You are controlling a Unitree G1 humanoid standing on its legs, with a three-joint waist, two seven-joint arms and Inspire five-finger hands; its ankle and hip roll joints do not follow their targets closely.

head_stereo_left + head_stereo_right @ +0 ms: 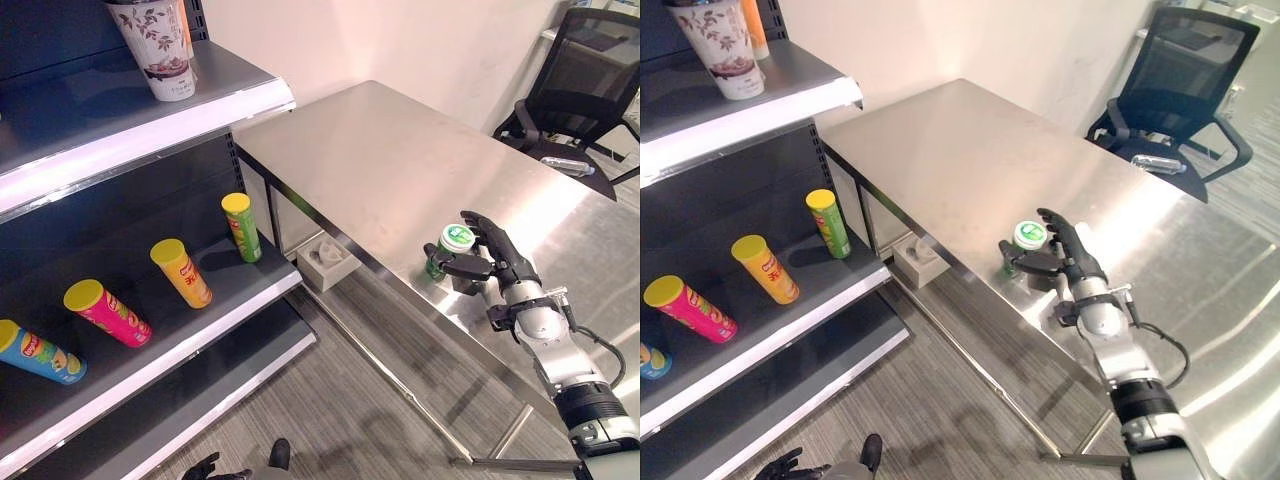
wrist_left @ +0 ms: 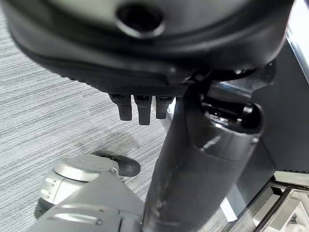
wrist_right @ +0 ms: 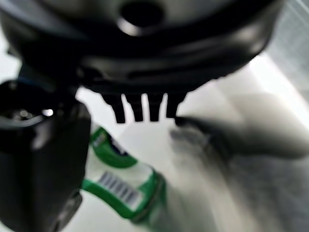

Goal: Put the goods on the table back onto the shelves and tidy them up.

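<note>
The robot's right hand (image 1: 497, 262) reaches over the steel surface (image 1: 400, 160) toward a small green-and-white can (image 1: 447, 250) standing near the surface's front edge, at about 4 o'clock in the head view. The thumb lies across the can's front and the fingers extend past its far side, relaxed and open, not closed on it. On the shelf (image 1: 200, 330) at 9 o'clock stand four tubes of crisps (image 1: 183, 272); a paper cup (image 1: 155, 45) stands on the tier above. The left hand (image 2: 140, 104) hangs open above the grey floor (image 2: 43, 121).
</note>
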